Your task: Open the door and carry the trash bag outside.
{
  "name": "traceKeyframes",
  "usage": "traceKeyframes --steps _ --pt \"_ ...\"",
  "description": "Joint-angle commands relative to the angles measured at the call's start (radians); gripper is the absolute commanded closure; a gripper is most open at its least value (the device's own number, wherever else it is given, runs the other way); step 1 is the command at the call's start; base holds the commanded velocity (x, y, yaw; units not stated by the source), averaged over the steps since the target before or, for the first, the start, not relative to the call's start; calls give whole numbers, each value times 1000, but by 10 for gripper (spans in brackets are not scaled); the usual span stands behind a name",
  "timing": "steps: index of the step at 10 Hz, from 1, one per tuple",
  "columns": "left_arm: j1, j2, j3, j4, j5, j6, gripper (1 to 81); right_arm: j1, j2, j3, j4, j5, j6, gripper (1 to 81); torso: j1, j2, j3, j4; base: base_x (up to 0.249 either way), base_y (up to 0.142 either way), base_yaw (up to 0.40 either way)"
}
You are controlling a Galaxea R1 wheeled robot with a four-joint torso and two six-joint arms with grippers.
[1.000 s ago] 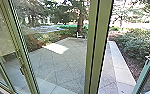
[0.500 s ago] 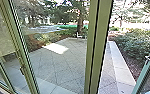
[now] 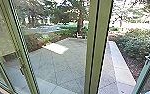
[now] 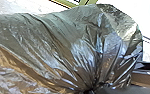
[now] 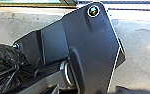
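Observation:
Gathered into tight folds, the dark plastic trash bag [image 4: 91, 47] spreads across the left wrist view. My left gripper [image 4: 92, 91] is shut on its bunched neck. Part of the black bag [image 5: 8, 67] also shows in the right wrist view, beside the robot's own dark plate. In the head view, a green-framed door leaf [image 3: 147, 66] with a metal handle [image 3: 148, 59] stands swung open at the right. Between it and the thick green post [image 3: 97, 47] is an opening onto the paving.
Left of the post are glass panes in green frames [image 3: 21, 47]. Outside lies a paved patio [image 3: 63, 62] with a pale stone edging [image 3: 121, 67] on its right. Bushes [image 3: 133, 45] border it, and trees rise behind. Pale floor [image 5: 138, 50] surrounds the robot's plate.

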Motion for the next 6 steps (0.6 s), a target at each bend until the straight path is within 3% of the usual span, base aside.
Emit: traceKeyframes --steps 1,6 --pt "-43 2 -14 4 46 6 811 37 79 -68 -12 -46 8 10 0 0 0 0 0 0 0" --pt "-54 55 -108 9 46 6 811 18 168 -158 3 -12 7 10 0 0 0 0 0 0 0"
